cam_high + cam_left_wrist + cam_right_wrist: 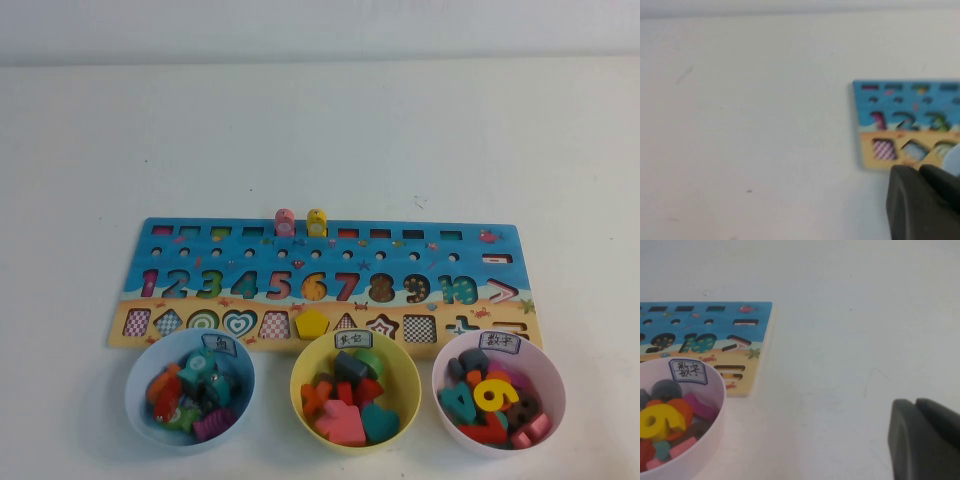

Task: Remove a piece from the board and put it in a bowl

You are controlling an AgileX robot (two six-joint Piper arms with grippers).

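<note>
The pink piece [285, 222] stands upright in a slot at the board's far edge, next to a similar yellow block [317, 222]. The long blue board [232, 268] lies across the table's middle. The pale blue bowl [135, 390], with a white label at its rim, stands in front of the board's left end and holds several pieces. Neither arm shows in the high view. My left gripper [916, 170] is shut and empty, left of the board's left end [880, 102]. My right gripper [916, 402] is shut and empty, right of the board's right end [757, 325].
A yellow bowl [300, 375] with shape pieces stands front centre. A pinkish-lilac bowl [555, 385] with number pieces stands front right and also shows in the right wrist view [715, 440]. White table surrounds the board.
</note>
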